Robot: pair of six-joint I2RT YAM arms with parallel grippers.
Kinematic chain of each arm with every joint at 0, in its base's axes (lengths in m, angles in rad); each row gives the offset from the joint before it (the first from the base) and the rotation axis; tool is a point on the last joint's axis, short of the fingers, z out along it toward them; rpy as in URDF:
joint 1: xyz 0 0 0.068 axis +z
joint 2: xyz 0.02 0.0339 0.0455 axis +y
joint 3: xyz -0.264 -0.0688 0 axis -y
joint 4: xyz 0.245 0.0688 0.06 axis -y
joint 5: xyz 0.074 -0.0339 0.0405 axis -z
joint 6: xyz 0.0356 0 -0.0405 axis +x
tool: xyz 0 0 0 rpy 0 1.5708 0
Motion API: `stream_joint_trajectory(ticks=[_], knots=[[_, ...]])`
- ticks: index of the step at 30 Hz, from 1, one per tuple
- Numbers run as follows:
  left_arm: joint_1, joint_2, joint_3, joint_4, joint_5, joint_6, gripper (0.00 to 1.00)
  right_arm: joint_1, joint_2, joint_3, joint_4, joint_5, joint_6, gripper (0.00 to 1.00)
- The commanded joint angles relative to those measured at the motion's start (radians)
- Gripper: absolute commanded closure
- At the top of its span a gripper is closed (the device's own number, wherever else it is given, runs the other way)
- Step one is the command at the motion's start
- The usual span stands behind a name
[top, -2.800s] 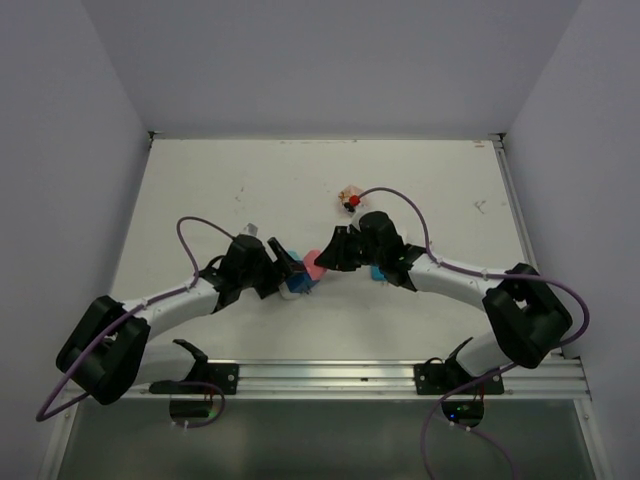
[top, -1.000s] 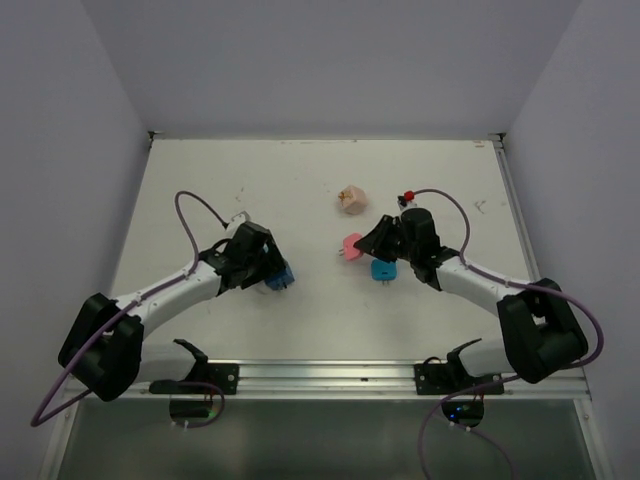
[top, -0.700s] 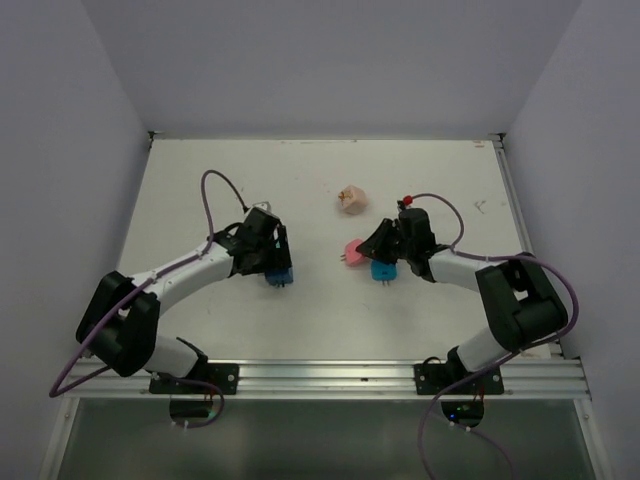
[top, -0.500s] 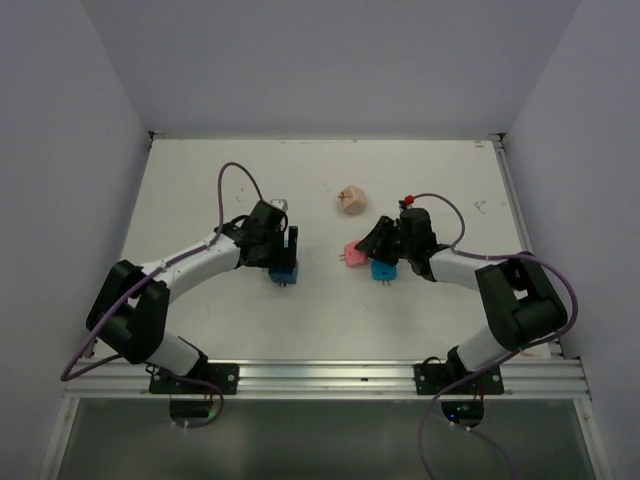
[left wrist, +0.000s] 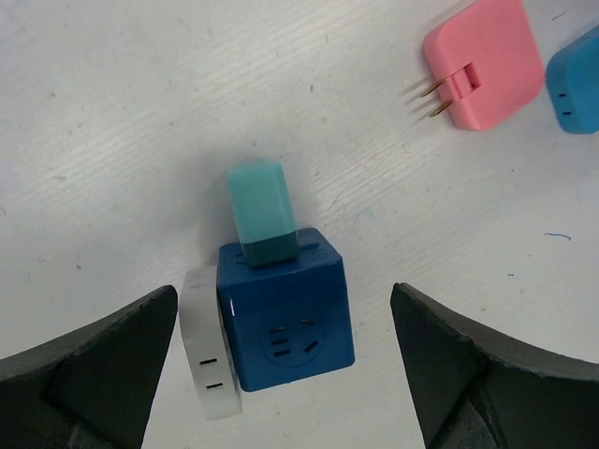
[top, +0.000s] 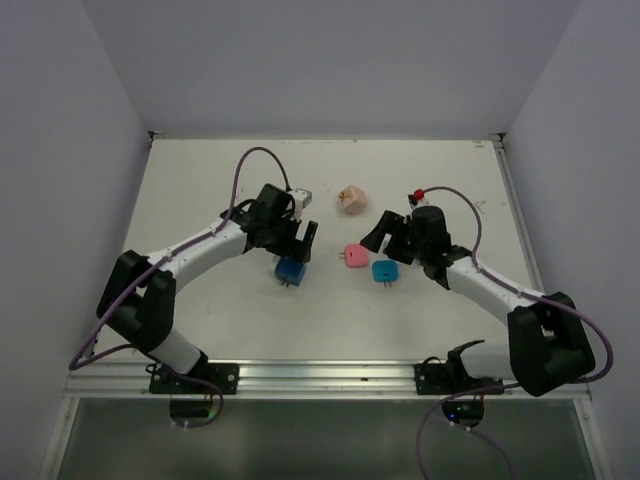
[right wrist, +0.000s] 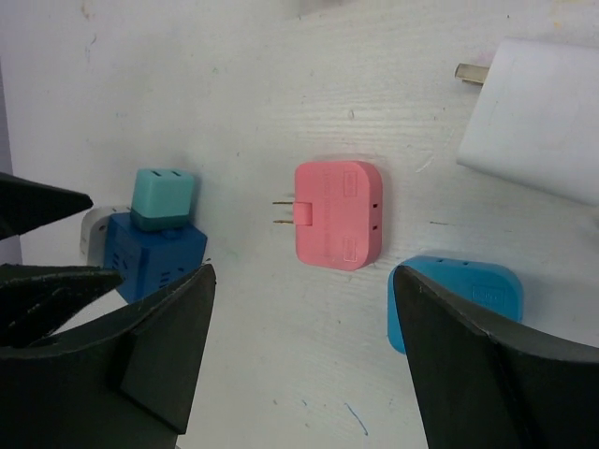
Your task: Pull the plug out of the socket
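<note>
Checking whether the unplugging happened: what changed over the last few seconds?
The right gripper pulled the pink plug rightward out of the blue socket cube, set it down and opened. The left gripper released the cube too. Light-blue plug and tan block stayed.

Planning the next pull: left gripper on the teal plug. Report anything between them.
Nothing visible does. The left gripper hangs open over the blue socket cube, with the teal plug sticking out of it uncovered. A white plug hugs the cube's side; the pink plug lies apart.
</note>
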Motion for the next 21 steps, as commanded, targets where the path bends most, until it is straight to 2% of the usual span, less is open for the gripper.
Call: stream_joint_trajectory(ticks=[1, 5, 8, 9, 10, 13, 16, 21], knots=[[-0.001, 0.007, 0.083, -0.010, 0.035, 0.063, 0.01, -0.003, -0.081, -0.007, -0.051, 0.013, -0.080, 0.19], [-0.001, -0.001, 0.151, -0.024, 0.018, -0.005, 0.01, -0.002, -0.124, -0.009, -0.103, -0.026, -0.135, 0.19], [-0.001, -0.036, 0.160, -0.068, -0.069, -0.158, 0.00, 0.001, -0.158, -0.017, -0.117, -0.046, -0.152, 0.19], [-0.001, -0.064, 0.157, -0.091, -0.145, -0.213, 0.00, 0.000, -0.166, -0.021, -0.120, -0.049, -0.152, 0.19], [-0.001, -0.084, 0.130, -0.120, -0.170, -0.323, 0.00, 0.000, -0.179, -0.026, -0.121, -0.052, -0.152, 0.20], [-0.004, -0.206, 0.041, -0.093, -0.229, -0.532, 0.05, 0.001, -0.193, -0.040, -0.117, -0.061, -0.152, 0.20], [-0.036, -0.331, -0.082, -0.064, -0.263, -0.679, 0.13, 0.001, -0.198, -0.050, -0.108, -0.069, -0.147, 0.20], [-0.113, -0.388, -0.176, -0.029, -0.273, -0.752, 0.23, 0.001, -0.190, -0.072, -0.076, -0.082, -0.140, 0.20]])
